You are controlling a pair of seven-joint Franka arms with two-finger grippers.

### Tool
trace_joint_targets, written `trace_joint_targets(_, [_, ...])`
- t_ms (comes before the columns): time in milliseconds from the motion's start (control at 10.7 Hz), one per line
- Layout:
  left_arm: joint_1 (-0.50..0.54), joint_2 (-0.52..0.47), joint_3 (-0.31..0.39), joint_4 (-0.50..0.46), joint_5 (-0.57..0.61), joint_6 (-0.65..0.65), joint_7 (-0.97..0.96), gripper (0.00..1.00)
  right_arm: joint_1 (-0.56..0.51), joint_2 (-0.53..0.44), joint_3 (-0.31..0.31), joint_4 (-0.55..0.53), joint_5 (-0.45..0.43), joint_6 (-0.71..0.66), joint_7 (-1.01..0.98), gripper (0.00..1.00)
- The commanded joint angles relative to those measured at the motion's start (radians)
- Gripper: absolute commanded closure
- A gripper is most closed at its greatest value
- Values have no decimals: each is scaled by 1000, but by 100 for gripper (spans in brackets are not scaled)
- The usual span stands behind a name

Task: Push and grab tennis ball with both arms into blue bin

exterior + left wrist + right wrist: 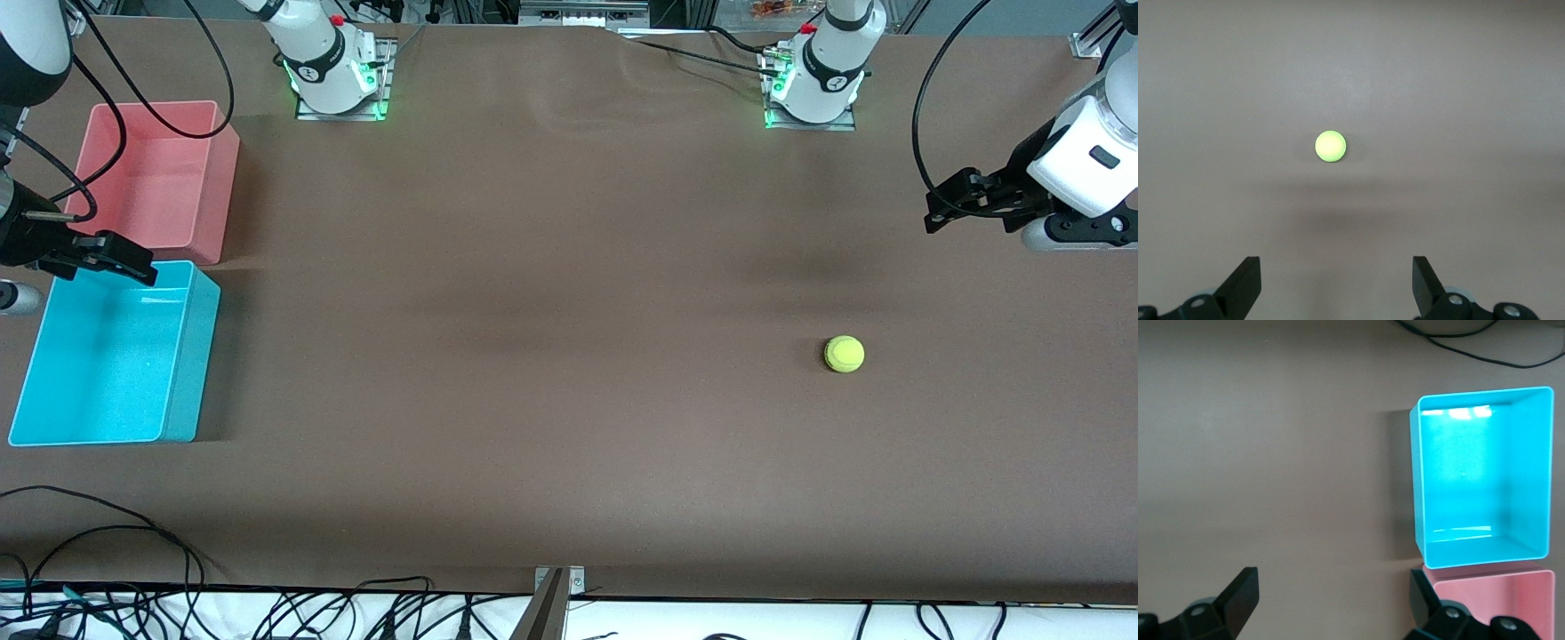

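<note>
Progress: nothing of the task looks done yet; the tennis ball [844, 353] lies untouched on the bare table [551, 356], and both the push and the grab remain.
Tennis ball: toward the left arm's end of the table, below and ahead of the left hand [944, 206], well apart from it; in the left wrist view it sits centred between the spread fingers [1245, 283], out in front.
Left hand: up in the air over the table's edge region, fingers wide apart, holding nothing.
Right hand: right hand [124, 258] hangs in the air beside the blue bin [191, 356], just where it meets the pink bin [200, 169]; fingers spread, empty.
Blue bin: empty inside, below and to the side of the right hand, well apart from the ball.
Left to do: judged from this, the ball must travel the whole table toward the right hand, then be picked up and dropped in the bin.
</note>
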Motion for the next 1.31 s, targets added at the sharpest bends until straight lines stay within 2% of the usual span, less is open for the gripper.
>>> trace_joint_targets(0, [8,17,-4,35,-5,-13,3,0,-4,-32,-4,-25,53,5,-6,0])
trace_joint_targets(1219, [8,18,-4,35,-5,-15,3,0,1,-29,4,-13,51,3,8,0])
